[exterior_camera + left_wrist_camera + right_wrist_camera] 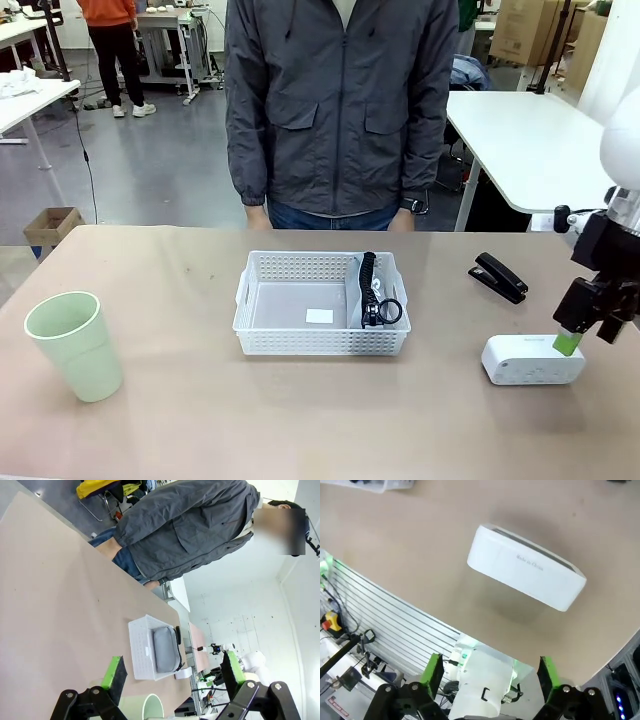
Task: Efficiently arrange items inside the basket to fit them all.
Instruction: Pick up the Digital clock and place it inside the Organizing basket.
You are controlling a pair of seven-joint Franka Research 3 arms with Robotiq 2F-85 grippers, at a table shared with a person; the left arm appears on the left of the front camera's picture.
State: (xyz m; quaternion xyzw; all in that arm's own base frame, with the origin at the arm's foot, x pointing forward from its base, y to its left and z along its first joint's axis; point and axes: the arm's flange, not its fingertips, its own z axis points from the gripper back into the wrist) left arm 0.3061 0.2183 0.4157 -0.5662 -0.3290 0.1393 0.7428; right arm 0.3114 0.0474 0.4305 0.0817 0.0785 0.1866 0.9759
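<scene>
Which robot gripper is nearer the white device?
Right. The right gripper hovers close above the white device; the left gripper is beyond the cup and basket from it.

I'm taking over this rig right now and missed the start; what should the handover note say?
Left gripper: open, empty, near the cup.
Right gripper: open, empty, at the device.
Basket in the middle of the table; pouch inside, at its right end.
Cup left, stapler and device right, all outside the basket.
Done: pouch in. To do: device, stapler, cup.

Open basket (320, 341) floor beside pouch (364, 291)
</scene>
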